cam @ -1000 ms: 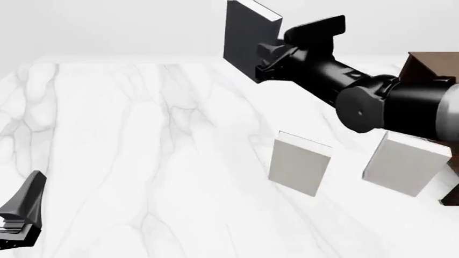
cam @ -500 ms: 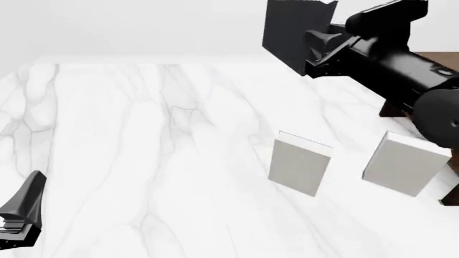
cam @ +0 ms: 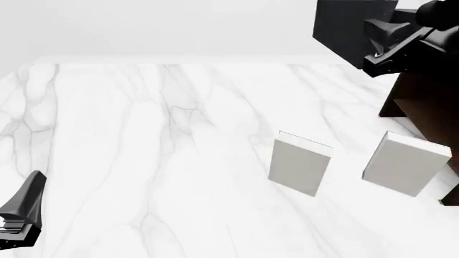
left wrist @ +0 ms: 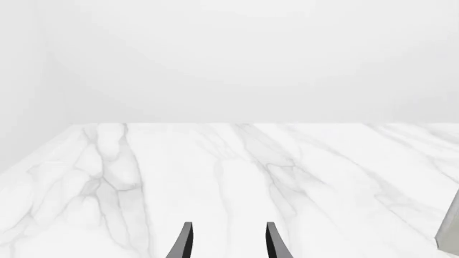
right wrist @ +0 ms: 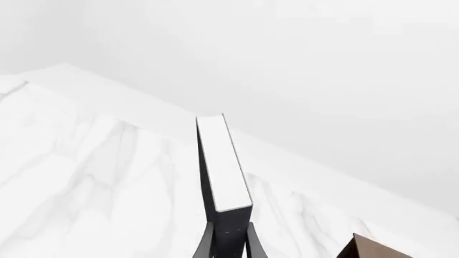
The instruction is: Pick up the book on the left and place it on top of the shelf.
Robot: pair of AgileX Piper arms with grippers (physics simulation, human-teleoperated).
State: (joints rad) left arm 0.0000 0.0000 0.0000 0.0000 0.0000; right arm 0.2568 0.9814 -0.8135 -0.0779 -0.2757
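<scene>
A: Left wrist view?
B: Left pincer idle, its 2 fingertips apart with nothing between. Bare marble worktop ahead, and a sliver of a grey book at the frame edge.

A: Front view?
B: Left pincer low at the near left corner of the worktop, well apart from everything. Right pincer up at the top right, clamped on the book, which is off the worktop, upright and slightly tilted, partly cut by the top edge. It sits just beside the shelf, at the shelf's upper left; can't tell if they touch. 2 grey-white books stand on the worktop: one mid-right, one further right in front of the shelf.

A: Right wrist view?
B: Right pincer closed on the book, fingers on both covers, white page edge facing the camera. Corner of the shelf just shows beside it.
</scene>
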